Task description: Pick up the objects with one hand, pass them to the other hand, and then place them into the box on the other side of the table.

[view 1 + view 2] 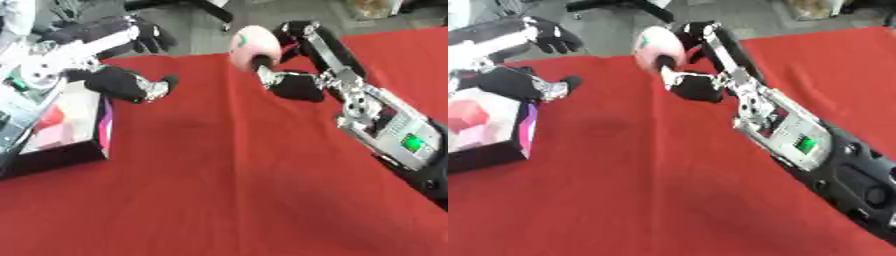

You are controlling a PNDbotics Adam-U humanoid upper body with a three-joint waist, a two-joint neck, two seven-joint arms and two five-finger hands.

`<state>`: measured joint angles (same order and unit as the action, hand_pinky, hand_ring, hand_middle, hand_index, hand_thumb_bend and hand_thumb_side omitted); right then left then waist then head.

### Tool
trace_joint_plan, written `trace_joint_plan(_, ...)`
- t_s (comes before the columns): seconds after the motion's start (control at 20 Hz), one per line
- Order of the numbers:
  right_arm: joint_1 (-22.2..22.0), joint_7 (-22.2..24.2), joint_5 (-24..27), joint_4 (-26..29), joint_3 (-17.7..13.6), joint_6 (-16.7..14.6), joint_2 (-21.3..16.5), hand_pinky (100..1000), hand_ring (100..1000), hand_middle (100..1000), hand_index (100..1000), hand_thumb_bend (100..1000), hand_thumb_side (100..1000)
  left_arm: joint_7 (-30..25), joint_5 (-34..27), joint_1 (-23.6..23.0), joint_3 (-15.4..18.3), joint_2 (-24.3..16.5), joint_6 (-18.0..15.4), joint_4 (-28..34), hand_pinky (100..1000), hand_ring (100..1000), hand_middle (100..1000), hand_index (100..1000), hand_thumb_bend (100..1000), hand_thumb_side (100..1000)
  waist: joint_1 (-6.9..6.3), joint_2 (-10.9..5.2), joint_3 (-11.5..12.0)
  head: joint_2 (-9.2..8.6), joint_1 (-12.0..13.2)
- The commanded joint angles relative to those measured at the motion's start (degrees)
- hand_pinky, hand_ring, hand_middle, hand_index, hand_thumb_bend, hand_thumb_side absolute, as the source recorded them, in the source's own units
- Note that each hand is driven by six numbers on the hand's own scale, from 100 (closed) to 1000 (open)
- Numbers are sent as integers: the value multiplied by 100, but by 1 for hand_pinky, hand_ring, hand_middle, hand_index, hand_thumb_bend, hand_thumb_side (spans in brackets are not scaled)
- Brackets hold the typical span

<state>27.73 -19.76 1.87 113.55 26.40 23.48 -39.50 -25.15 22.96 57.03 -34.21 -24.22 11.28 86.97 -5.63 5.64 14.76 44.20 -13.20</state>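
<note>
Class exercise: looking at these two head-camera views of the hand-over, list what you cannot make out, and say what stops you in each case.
- Pink round object: motion blur hides its identity; the right hand covers its lower side.
- Box: cut off by the right eye view's left edge; the left arm overlaps it in the left eye view.
- Left hand: fingers blurred.

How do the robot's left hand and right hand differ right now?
The right hand is curled round a pale pink ball with a green mark, held up above the red cloth-covered table; the left hand holds nothing. The right hand is near the table's far middle; the left hand hangs beside the box at the left edge. Both are black with silver joints.
</note>
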Motion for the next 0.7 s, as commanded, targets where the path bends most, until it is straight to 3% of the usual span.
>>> trace_joint_plan(0.05,100,27,-92,104,2,-49,-5,625,690,471,581,100,100,132,38,143,-1,50,76,39,817,802,760,873,257,439,-48,-148,18,-9,3)
trace_joint_plan(0.7,166,214,-233,104,132,-92,95,627,690,472,582,100,100,195,-117,207,-91,322,209,238,818,802,756,874,238,460,-73,-78,59,-9,-6)
